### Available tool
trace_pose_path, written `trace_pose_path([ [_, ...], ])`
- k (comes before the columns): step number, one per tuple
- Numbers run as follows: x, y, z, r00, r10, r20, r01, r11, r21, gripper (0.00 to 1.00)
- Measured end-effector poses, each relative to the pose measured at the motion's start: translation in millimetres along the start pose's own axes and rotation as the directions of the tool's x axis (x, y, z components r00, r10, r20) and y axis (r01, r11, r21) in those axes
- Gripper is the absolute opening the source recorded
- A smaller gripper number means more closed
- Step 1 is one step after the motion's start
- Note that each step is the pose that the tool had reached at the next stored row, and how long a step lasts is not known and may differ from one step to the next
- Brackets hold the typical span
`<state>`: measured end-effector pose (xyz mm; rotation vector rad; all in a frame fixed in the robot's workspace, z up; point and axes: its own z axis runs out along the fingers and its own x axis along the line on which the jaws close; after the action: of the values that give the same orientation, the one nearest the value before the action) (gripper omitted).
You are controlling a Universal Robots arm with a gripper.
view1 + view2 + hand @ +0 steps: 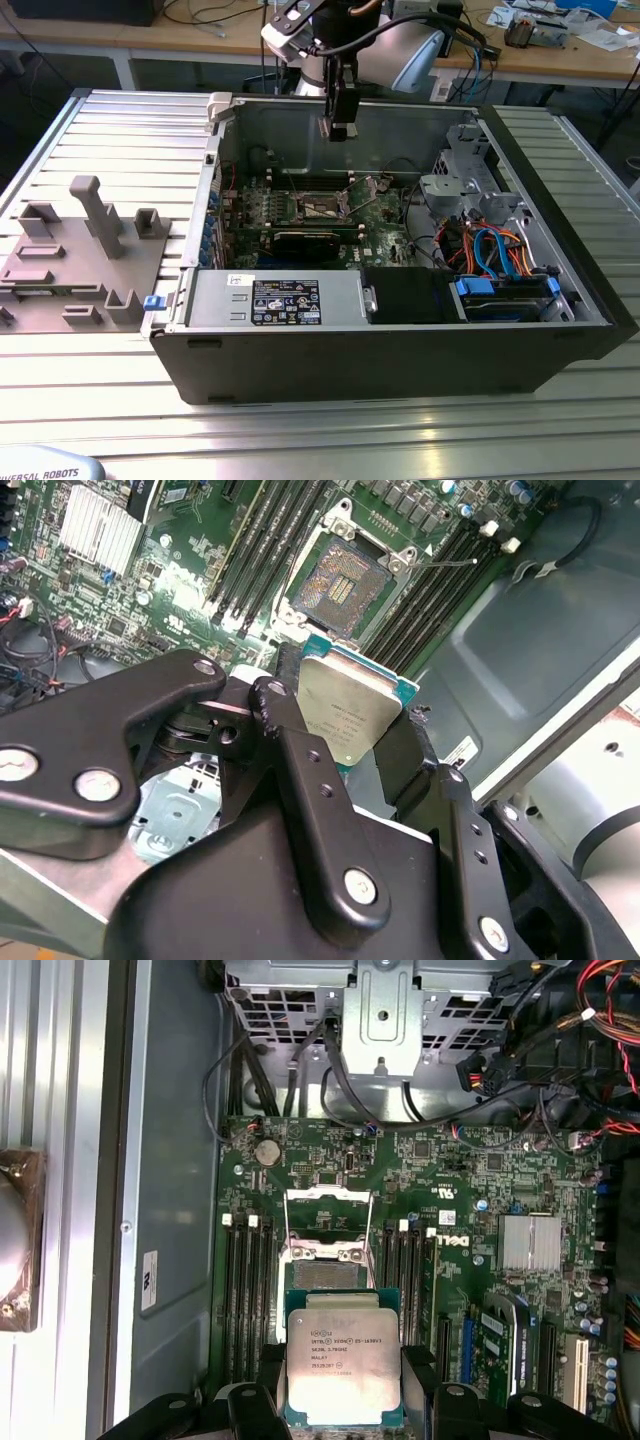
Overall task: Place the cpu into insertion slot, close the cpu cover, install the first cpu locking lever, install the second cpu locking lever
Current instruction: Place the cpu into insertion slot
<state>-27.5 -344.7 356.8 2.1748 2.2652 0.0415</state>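
Observation:
My gripper (pixel 340 127) hangs over the back of the open black computer case, above the green motherboard (pixel 385 222). It is shut on the cpu (pixel 348 712), a flat square chip with a silvery top, pinched by its edges between the black fingers (pixel 290 730). In the first wrist view the cpu (pixel 343 1365) sits just short of the insertion slot (pixel 330 1275), well above it. The insertion slot (pixel 340 580) lies bare, its contacts showing. The cpu cover (pixel 328 1195), a thin silvery frame, is swung open at the slot's far side.
Memory slots (pixel 245 1290) flank the socket on both sides. A metal drive cage (pixel 460 170), coloured cables (pixel 495 245) and a power supply (pixel 285 298) fill the case. A grey fixture block (pixel 70 260) lies on the ribbed table at the exterior view's left.

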Motion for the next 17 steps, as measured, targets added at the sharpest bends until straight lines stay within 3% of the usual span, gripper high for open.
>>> trace_pose_path([
  [17, 0.0, 0.0, 0.0, 0.9999, 0.015, 0.0003, -0.015, 0.9999, -0.0002, 0.54],
])
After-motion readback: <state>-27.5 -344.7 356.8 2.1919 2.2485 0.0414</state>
